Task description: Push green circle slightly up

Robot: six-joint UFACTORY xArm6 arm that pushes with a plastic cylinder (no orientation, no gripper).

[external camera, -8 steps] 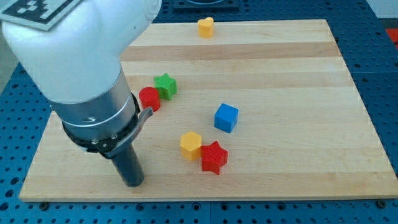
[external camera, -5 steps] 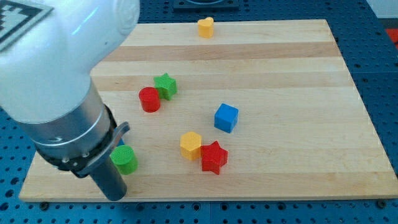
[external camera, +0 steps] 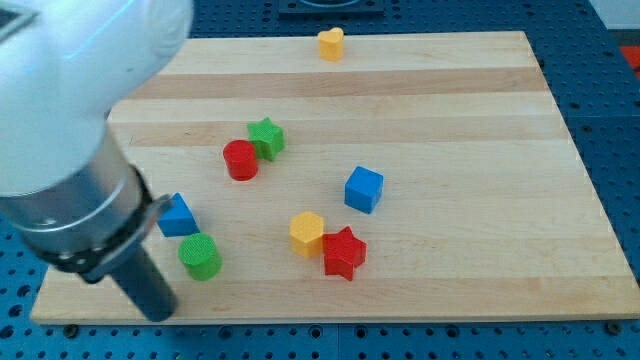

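The green circle point(external camera: 201, 257) is a short green cylinder near the view's bottom left of the wooden board point(external camera: 450, 120). My tip point(external camera: 158, 314) rests at the board's bottom edge, below and to the left of the green circle, a short gap apart from it. A blue triangular block point(external camera: 177, 216) sits just above the green circle, partly behind my arm.
A red circle point(external camera: 240, 160) touches a green star point(external camera: 266, 138) above the middle left. A yellow hexagon point(external camera: 307, 233) touches a red star point(external camera: 344, 252) at bottom centre. A blue cube point(external camera: 364, 189) lies right of centre. A yellow heart point(external camera: 331, 43) sits at the top edge.
My arm and tip have moved left and down toward the board's bottom left edge, uncovering the green circle and then the blue triangular block. No block has visibly moved.
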